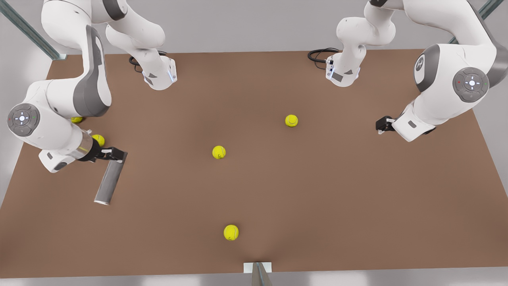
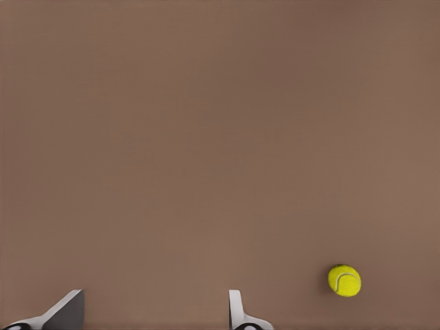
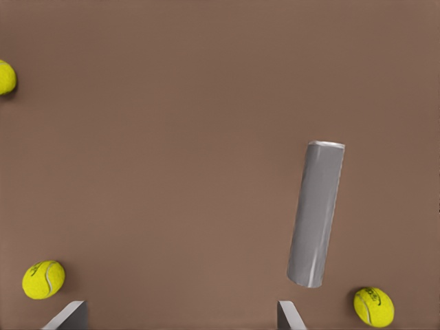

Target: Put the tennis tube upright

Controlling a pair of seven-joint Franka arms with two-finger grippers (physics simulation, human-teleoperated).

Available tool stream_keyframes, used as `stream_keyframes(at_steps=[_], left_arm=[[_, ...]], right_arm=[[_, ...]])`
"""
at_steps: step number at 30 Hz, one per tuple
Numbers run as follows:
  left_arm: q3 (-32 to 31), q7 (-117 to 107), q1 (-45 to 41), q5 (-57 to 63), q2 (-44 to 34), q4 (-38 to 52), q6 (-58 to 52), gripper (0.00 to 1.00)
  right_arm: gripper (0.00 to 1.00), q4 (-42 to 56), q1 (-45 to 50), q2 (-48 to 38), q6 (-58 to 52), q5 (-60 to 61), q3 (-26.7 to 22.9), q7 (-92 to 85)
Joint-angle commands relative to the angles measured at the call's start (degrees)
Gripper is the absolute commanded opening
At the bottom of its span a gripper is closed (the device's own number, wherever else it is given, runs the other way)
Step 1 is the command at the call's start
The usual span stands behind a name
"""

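tennis tube (image 1: 110, 178) lying flat, just beside open right gripper (image 1: 115, 154)

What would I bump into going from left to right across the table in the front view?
Two half-hidden balls, tennis tube with the open right gripper at its far end, middle ball, nearest ball, far ball, open left gripper.

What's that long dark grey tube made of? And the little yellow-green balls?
The dark grey tube looks like smooth metal or hard plastic: even sheen, silvery rim. The yellow-green balls look fuzzy, like felt, with curved seams. The open right gripper is by the tube's end; the left gripper waits far off.
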Motion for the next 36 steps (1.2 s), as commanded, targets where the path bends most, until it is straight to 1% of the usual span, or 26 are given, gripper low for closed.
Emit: stream_keyframes(at_steps=[1, 3, 4, 6, 9, 11, 13, 16, 17, 19, 20, 21, 22, 25, 28, 29, 31, 36], left_arm=[[0.00, 0.00, -0.02, 0.18, 0.00, 0.00, -0.05, 1.00], [0.00, 0.00, -0.02, 0.18, 0.00, 0.00, -0.13, 1.00], [0.00, 0.00, -0.02, 0.18, 0.00, 0.00, -0.13, 1.00], [0.00, 0.09, -0.02, 0.18, 0.52, 0.00, -0.13, 1.00], [0.00, 0.26, -0.02, 0.18, 0.52, 0.00, -0.05, 1.00], [0.00, 0.35, -0.02, 0.18, 1.75, 0.00, 0.22, 1.00], [0.00, 0.26, -0.10, 0.35, 2.11, 0.00, 0.13, 1.00], [0.00, 0.35, -1.25, 0.35, 2.81, 0.00, -0.05, 1.00], [0.00, 0.35, -1.25, 0.35, 2.98, 0.00, 0.04, 1.00], [0.00, 0.35, -1.25, 0.35, 2.98, 0.00, 0.04, 1.00], [0.09, 0.35, -1.25, 0.35, 2.98, -0.17, 0.04, 1.00], [0.09, 0.35, -1.25, 0.35, 3.07, -0.17, -0.05, 1.00], [0.00, 0.35, -1.25, 0.35, 3.07, -0.17, -0.05, 1.00], [0.00, 0.35, -1.25, 0.35, 3.16, -0.26, -0.13, 1.00], [0.00, 0.35, -1.25, 0.35, 3.34, -0.18, -0.13, 1.00], [0.00, 0.26, -1.25, 0.35, 3.34, -0.17, -0.13, 1.00], [0.00, 0.26, -1.25, 0.35, 3.34, -0.26, -0.22, 1.00], [0.00, 0.26, -1.42, 0.35, 3.34, -0.26, -0.40, 1.00]], right_arm=[[1.00, 0.25, 0.28, -0.03, -0.13, -0.06, 0.01, -0.13], [1.00, 0.34, 0.72, 0.85, -0.13, 0.12, 0.01, -1.54], [1.00, -0.09, 1.42, 1.02, -2.76, 0.03, 0.01, -1.19], [1.00, 0.26, 0.90, 5.24, -3.47, -0.15, 0.01, -1.27], [1.00, 0.43, -4.11, 8.32, -5.05, -1.02, -0.34, -1.89], [1.00, 0.34, -7.81, 8.76, -0.13, -0.94, -0.34, -1.10], [1.00, 0.26, -11.67, 11.22, 6.64, -1.29, -0.43, -1.19], [1.00, -0.27, -11.15, 14.12, 12.35, -0.50, -0.34, -0.92], [1.00, -1.85, -10.97, 14.03, 12.35, -0.58, -0.08, -1.01], [1.00, -8.43, -11.32, 12.02, 14.18, -0.58, 0.10, -1.18], [1.00, -17.81, -12.11, 7.63, 23.66, -0.76, 0.10, -1.80], [1.00, -23.63, -13.08, 4.99, 29.91, -0.76, 0.01, -1.63], [1.00, -26.55, -14.39, 3.66, 32.04, -1.02, 0.10, -1.19], [1.00, -24.88, -14.40, 3.93, 30.28, -1.64, 0.01, -1.36], [1.00, -25.06, -14.05, 4.45, 30.28, -2.78, 0.01, 2.15], [1.00, -24.88, -14.22, 5.50, 30.98, -4.27, 0.01, 2.15], [1.00, -20.49, -14.93, 10.78, 31.08, -4.63, -0.34, 2.07], [1.00, -20.40, -15.72, 14.91, 34.85, -4.72, -0.43, 1.98]])
